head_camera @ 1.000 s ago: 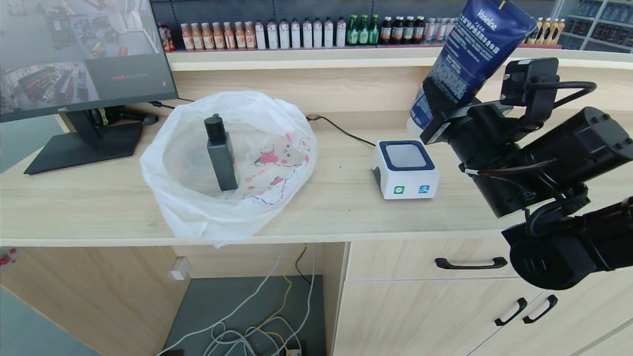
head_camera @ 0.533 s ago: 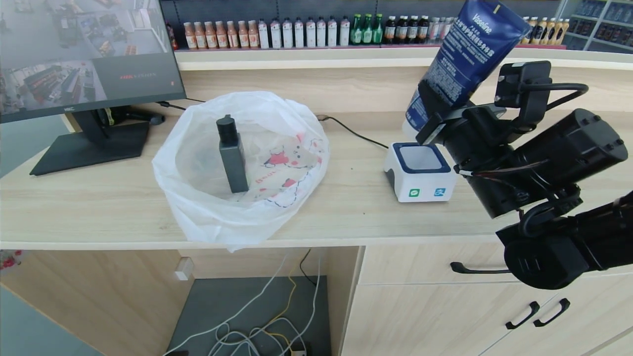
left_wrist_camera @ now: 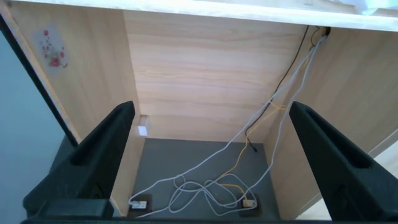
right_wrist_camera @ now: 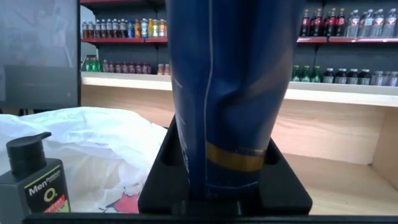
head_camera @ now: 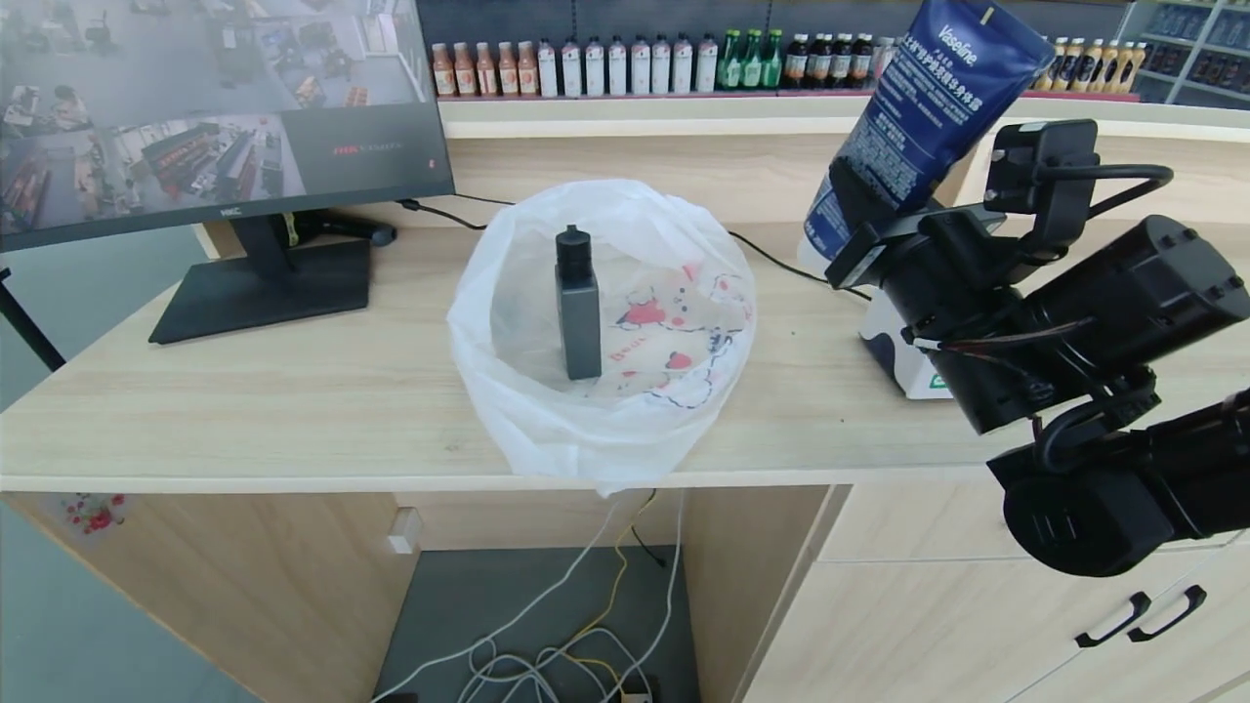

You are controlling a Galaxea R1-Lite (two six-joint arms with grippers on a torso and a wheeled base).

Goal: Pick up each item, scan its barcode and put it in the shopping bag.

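Note:
My right gripper is shut on the lower end of a blue pouch, which stands upright and tilted above the right side of the wooden counter. The pouch sits between the gripper fingers in the right wrist view. Just below and behind that arm is the white barcode scanner, mostly hidden. To its left the white shopping bag stands open with a grey pump bottle upright inside. My left gripper hangs open below the counter, holding nothing.
A monitor on a black stand occupies the counter's back left. A raised ledge with a row of bottles runs along the back. Loose cables lie on the floor under the counter. Drawers are at lower right.
The head camera has turned, so the whole scene slid right. Against the counter, my right gripper with the pouch has moved left, from beside the scanner to over it.

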